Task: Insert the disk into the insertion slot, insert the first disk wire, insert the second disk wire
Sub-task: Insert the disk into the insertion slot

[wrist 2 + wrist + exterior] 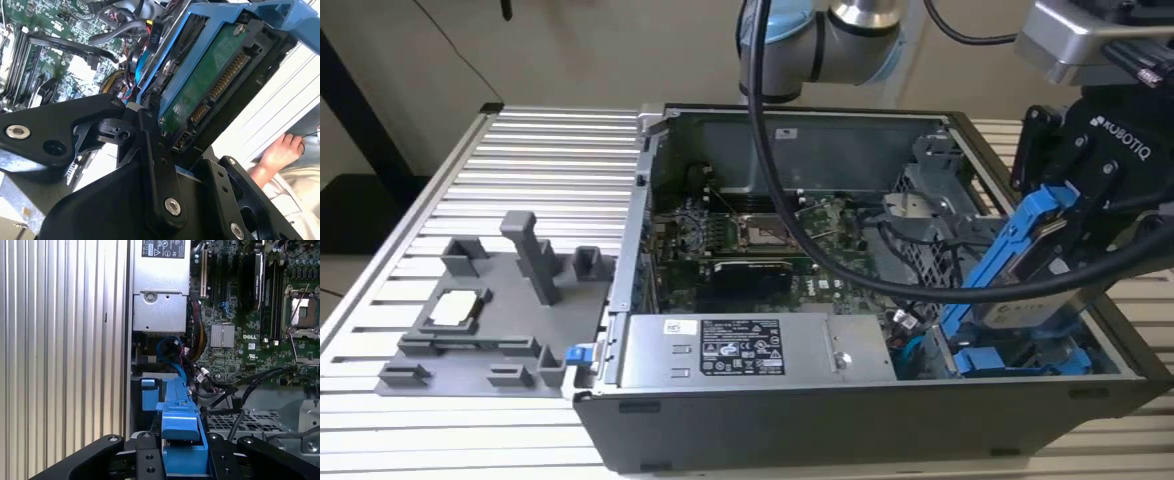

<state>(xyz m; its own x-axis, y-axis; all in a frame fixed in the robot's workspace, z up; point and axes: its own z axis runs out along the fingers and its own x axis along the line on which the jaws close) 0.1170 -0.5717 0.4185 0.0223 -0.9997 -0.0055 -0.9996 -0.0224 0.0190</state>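
My gripper point(1070, 222) is shut on the disk point(1023, 268), a silver drive in a bright blue carrier. The disk is steeply tilted, its lower end just above the insertion slot point(1025, 358) with blue fittings, in the case's front corner at the exterior view's right. In the first wrist view the carrier's blue edge point(181, 432) sits between my black fingers point(148, 456), with the slot point(149, 392) beyond it. The second wrist view shows the disk's green board and connectors point(212, 82). A blue cable point(171, 346) and dark wires lie beside the slot; I cannot tell which are the disk wires.
The open computer case point(640, 300) lies on a ribbed metal table point(547, 160). The silver power-supply box point(734, 350) sits beside the slot, the motherboard point(761, 240) behind it. A grey fixture point(494, 310) stands at the exterior view's left. A person's hand point(281, 150) rests outside the case.
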